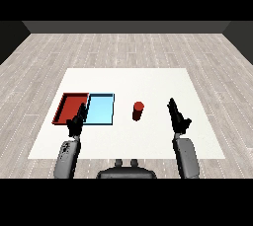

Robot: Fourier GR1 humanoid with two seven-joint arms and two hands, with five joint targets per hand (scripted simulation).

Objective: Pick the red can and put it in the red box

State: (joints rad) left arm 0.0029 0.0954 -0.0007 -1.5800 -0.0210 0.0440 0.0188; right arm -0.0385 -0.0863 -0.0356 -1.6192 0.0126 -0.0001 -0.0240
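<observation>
A red can (pixel 138 110) stands upright on the white table, just right of the light blue tray. The red tray (pixel 66 108) lies at the left, side by side with the light blue one. My right hand (pixel 178 117) is raised to the right of the can, well apart from it, fingers straight and holding nothing. My left hand (pixel 77 121) hovers over the near edge where the two trays meet, fingers relaxed and empty, hiding part of the red tray's near right corner.
The light blue tray (pixel 101 109) sits between the red tray and the can. The white table (pixel 128 79) stretches far behind them, with grey wood floor around it.
</observation>
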